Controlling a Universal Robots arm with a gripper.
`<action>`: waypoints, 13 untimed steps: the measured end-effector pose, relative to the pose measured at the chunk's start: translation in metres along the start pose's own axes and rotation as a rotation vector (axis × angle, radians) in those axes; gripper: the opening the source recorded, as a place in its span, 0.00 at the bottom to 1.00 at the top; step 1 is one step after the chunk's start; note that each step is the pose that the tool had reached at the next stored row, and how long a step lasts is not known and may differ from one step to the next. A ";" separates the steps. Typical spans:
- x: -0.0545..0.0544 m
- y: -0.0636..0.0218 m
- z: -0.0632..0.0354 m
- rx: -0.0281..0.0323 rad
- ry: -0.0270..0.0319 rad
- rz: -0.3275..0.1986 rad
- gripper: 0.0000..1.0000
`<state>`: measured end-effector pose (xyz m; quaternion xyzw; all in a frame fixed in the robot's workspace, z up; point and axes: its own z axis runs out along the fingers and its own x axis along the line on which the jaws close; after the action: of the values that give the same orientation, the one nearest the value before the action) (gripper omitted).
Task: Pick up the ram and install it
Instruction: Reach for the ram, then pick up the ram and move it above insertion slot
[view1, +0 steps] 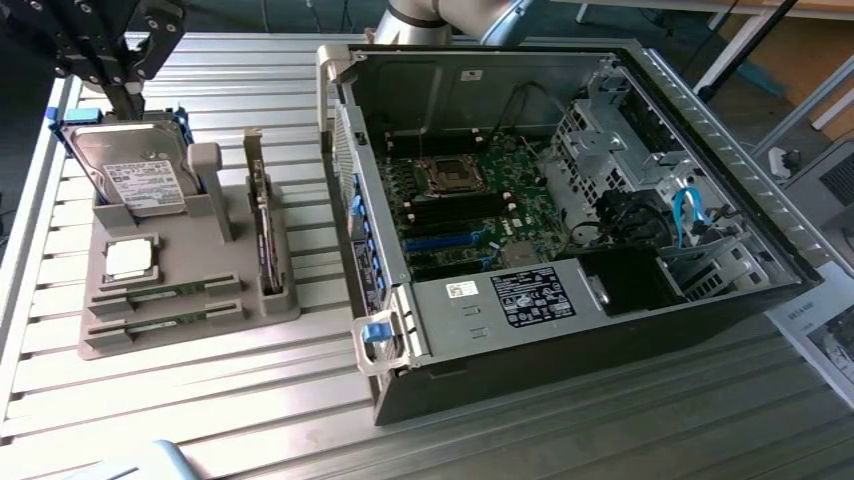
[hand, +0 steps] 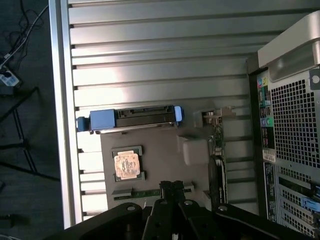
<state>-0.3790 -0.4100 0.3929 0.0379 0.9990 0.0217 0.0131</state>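
Pincer (hand: 172, 186) clenched, hovering above grey holder (view1: 184, 262) | ram (view1: 163, 294) lying in holder slot, untouched | open computer case (view1: 534, 375) alongside on counter (view1: 200, 420)

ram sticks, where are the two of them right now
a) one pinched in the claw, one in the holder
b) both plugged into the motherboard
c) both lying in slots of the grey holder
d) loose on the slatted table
c: the ram and its twin both lie in slots at one end of the grey holder, while the claw is shut on nothing.
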 end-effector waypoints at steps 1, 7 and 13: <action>0.000 -0.0030 -0.0002 0.0000 0.0001 0.000 0.10; -0.001 -0.0288 -0.0013 0.0000 0.0001 0.000 0.10; -0.001 -0.0299 -0.0013 0.0000 0.0000 0.000 0.10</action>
<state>-0.3805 -0.4398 0.3929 0.0379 0.9990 0.0217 0.0131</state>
